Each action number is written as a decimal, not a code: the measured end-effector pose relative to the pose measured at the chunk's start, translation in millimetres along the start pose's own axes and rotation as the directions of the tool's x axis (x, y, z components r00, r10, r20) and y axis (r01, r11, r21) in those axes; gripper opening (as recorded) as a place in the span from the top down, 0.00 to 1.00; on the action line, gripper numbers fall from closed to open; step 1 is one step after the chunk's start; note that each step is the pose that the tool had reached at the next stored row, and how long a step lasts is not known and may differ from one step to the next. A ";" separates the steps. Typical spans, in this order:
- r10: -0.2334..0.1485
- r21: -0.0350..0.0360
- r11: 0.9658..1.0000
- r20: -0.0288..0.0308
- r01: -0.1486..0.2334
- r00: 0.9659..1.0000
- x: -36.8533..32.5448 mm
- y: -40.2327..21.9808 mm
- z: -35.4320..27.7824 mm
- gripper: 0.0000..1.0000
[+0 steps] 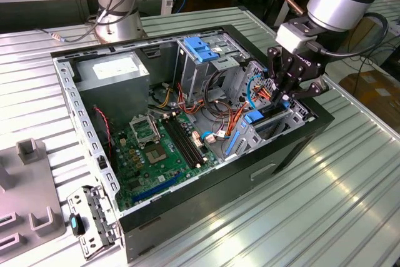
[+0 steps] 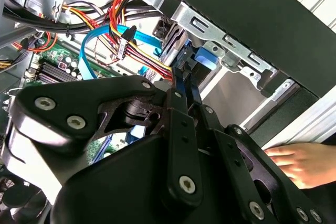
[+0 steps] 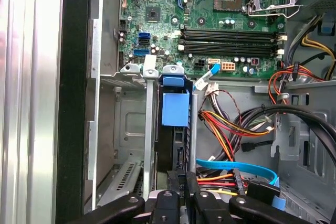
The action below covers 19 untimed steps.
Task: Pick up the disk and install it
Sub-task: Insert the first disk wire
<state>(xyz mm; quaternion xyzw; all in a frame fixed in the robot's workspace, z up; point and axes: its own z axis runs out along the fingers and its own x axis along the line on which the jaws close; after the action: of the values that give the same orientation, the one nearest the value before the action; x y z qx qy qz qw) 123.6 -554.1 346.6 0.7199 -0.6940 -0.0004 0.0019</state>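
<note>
While the open computer case (image 1: pixel 206 173) lies on the slatted metal table (image 1: pixel 325 204), I note its contents: a green motherboard (image 1: pixel 156 148), a grey power supply (image 1: pixel 112 73), bundled red, orange and yellow wires (image 3: pixel 226 127), and a tall metal cage topped by a lighter-blue block (image 1: pixel 201 49). At the case's front corner stands a metal drive bay (image 3: pixel 131 129). The disk (image 3: pixel 175 124) sits upright in that bay, dark and flat, with bright blue rail and end tab (image 1: pixel 253 117) showing. My gripper (image 1: pixel 284 95) is down at the disk's end; my fingers (image 2: pixel 184 119) are drawn close, pinching its thin edge. A person's hand (image 2: pixel 304 163) rests beside the case in the second wrist view.
</note>
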 end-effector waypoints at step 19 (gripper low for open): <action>0.018 0.000 1.000 0.001 -0.018 1.000 -0.4 0.6 3.1 0.83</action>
<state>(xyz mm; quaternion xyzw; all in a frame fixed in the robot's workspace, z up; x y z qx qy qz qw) 123.0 -553.7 343.5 0.7138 -0.7004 -0.0006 0.0017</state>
